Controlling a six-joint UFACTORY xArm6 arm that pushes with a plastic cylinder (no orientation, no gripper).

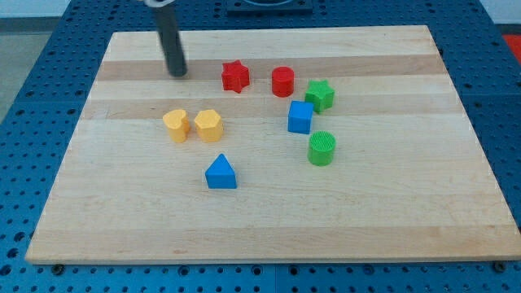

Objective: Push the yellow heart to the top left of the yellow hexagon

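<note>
The yellow heart (176, 125) sits left of the board's middle. The yellow hexagon (208, 124) stands just to its right, with a small gap between them. My tip (177, 74) rests on the board near the view's top left, well above the yellow heart and apart from every block. The rod rises from it out of the view's top.
A red star (235, 76) and a red cylinder (282, 81) lie right of my tip. A green star (321, 95), a blue cube (300, 118) and a green cylinder (322, 148) stand further right. A blue triangle (221, 172) lies below the hexagon. The wooden board (391, 220) sits on a blue perforated table.
</note>
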